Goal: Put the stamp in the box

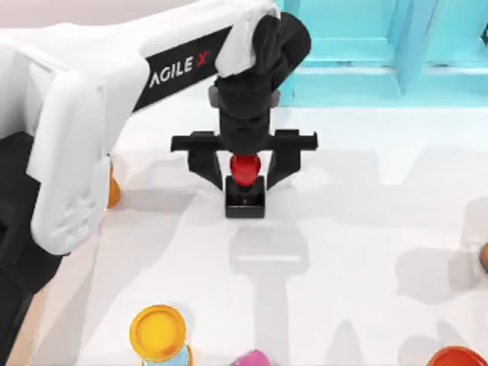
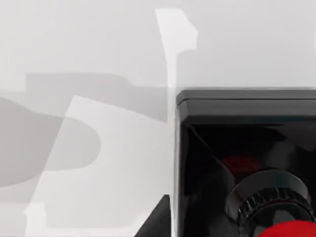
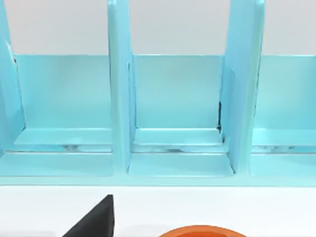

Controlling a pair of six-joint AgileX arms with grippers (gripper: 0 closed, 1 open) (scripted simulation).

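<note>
Your left gripper's [image 1: 245,169] black fingers [image 1: 204,164] stand spread either side of the round red knob of the black square-based stamp [image 1: 245,197], which sits on the white counter [image 1: 343,229] before the light blue cabinet [image 1: 381,46]. Close off-centre and it could tip.

White left arm [image 1: 76,130] with a black panel lettered "AGILE X", black wrist and black two-finger gripper [image 1: 245,171]

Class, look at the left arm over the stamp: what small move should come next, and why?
Probably close the left pincer on the stamp's red knob: in the top view its open fingers flank the knob, and the stamp sits on the table.
</note>
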